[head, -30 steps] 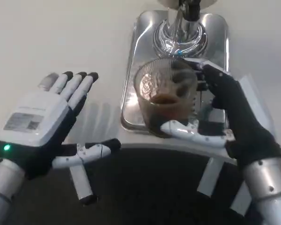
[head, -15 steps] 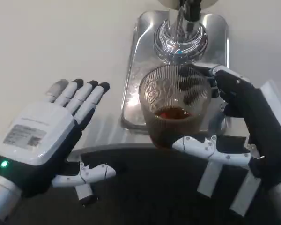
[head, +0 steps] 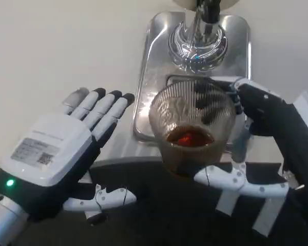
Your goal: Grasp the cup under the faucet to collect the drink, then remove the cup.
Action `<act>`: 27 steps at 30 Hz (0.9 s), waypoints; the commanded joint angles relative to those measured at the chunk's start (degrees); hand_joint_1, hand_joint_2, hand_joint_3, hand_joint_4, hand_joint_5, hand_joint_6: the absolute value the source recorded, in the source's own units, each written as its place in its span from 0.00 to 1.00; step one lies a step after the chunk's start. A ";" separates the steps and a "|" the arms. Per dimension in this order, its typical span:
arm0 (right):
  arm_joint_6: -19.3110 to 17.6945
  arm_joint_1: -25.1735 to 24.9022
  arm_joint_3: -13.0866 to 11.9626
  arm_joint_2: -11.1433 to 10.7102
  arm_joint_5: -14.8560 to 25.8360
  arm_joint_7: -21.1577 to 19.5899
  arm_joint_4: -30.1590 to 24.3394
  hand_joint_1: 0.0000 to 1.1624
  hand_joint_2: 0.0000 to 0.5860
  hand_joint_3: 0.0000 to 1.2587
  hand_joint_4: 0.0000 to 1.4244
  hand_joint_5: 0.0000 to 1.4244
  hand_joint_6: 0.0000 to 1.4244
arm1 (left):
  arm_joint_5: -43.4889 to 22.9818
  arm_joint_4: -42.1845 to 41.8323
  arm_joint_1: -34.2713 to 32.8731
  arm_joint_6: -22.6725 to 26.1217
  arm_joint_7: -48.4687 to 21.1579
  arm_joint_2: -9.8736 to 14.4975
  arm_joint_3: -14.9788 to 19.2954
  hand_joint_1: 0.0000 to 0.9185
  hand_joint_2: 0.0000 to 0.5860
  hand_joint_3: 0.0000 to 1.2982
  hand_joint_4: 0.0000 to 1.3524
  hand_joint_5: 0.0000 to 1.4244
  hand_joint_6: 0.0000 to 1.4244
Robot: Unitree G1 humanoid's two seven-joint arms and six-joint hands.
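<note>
Head view, all places given from the chrome faucet base (head: 197,43).

Item: chrome faucet base, standing at the far end of a shiny rectangular metal drip tray (head: 153,66).

Item: ribbed clear glass cup (head: 191,128) with a shallow pool of reddish-brown drink at its bottom. It sits nearer to me than the faucet base, over the tray's near edge, no longer directly under the spout as I judge it.

Item: my right hand (head: 269,136), nearer than the faucet base and to its right. It grips the cup: black fingers (head: 256,102) wrapped on the far right side, the white thumb (head: 231,179) across the near side.

Item: my left hand (head: 61,154), nearer than the faucet base and well to its left, flat, fingers spread, holding nothing, its fingertips just short of the cup.

Status, as I judge it: grasp made, drink collected. Removal underway. Left to do: carry the cup fully off the tray, keeping it level, and set it down.
</note>
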 commanded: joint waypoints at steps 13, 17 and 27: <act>-2.01 7.43 -0.81 -0.52 2.79 0.13 -4.94 1.00 0.44 0.62 0.55 0.58 0.76 | -1.74 1.02 -0.38 -2.26 -0.12 -0.48 0.53 0.00 0.19 0.00 0.00 0.00 0.00; -2.07 8.51 0.35 -0.14 2.26 -0.33 -5.41 1.00 0.44 0.62 0.55 0.58 0.76 | -1.47 1.58 -0.78 -2.51 0.05 -0.76 0.14 0.00 0.19 0.00 0.00 0.00 0.00; -0.26 6.83 4.31 1.45 -0.58 -1.41 -5.03 1.00 0.44 0.61 0.55 0.58 0.75 | -0.73 2.42 -0.43 -2.04 1.05 -2.39 -0.05 0.00 0.19 0.00 0.00 0.00 0.00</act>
